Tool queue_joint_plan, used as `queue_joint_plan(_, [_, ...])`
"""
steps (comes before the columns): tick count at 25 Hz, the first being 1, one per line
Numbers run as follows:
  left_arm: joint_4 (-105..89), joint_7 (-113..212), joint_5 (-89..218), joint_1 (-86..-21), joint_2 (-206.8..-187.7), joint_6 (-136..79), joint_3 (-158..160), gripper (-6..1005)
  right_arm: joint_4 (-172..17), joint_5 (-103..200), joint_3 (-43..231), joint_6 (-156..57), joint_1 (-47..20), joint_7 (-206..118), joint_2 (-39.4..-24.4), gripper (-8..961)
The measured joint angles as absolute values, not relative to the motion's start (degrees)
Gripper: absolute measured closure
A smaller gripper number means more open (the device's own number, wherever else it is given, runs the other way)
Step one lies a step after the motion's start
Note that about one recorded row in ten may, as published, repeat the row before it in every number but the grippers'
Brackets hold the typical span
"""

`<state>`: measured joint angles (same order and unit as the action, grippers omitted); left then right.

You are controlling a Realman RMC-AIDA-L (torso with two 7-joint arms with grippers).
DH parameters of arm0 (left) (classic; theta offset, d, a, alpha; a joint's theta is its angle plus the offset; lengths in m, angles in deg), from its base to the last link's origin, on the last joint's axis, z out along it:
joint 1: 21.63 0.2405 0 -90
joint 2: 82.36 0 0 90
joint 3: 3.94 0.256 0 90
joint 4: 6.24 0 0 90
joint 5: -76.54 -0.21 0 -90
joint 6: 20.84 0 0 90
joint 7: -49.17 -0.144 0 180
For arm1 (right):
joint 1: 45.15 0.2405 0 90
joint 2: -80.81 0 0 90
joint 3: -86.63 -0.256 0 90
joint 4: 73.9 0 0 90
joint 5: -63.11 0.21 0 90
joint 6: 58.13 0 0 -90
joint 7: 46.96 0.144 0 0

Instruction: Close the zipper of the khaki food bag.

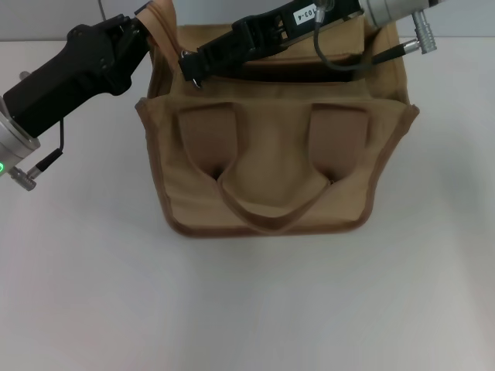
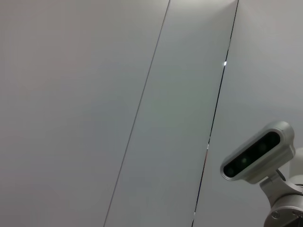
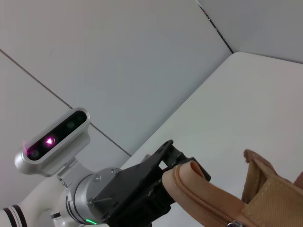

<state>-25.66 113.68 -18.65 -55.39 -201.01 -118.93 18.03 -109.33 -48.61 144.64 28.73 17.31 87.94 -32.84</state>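
On the plain white surface (image 1: 247, 309) stands the khaki food bag (image 1: 271, 166), a boxy tan canvas tote with darker brown piping and two wide loop handles; it is the only object resting there. Behind the surface, the right wrist view shows a pale grey wall (image 3: 118, 56) of flat panels divided by thin dark seams, and the left wrist view sees only these panels and a grey camera head (image 2: 258, 158) on a robot wrist.

Along the far top of the bag runs the zipper (image 3: 208, 203), a khaki fabric line. Its end tab of fabric rises at the bag's far left corner, and the black left hand (image 1: 138, 32) is closed on this tab, holding it up. The right wrist view confirms the dark fingers (image 3: 177, 153) pinching the fabric end.

Across the top of the bag lies the black right hand (image 1: 192, 73), coming from the right side and reaching to the left part of the zipper line. Whether it is closed on the pull, I cannot tell. The right arm and its grey cable cover part of the top opening.
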Motion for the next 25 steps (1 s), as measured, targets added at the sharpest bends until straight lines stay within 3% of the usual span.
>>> queue_joint_plan(15, [-21.04, 110.68, -18.05, -58.18, -201.1, -118.53, 18.03, 968, -109.51, -48.92, 144.69, 28.29, 17.75, 87.72, -34.24, 558])
queue_joint_plan(25, [-19.22, 109.39, -15.83, -58.23, -201.2, -118.37, 18.01, 967, -109.7, -49.05, 144.73, 27.56, 17.19, 87.61, -34.33, 559])
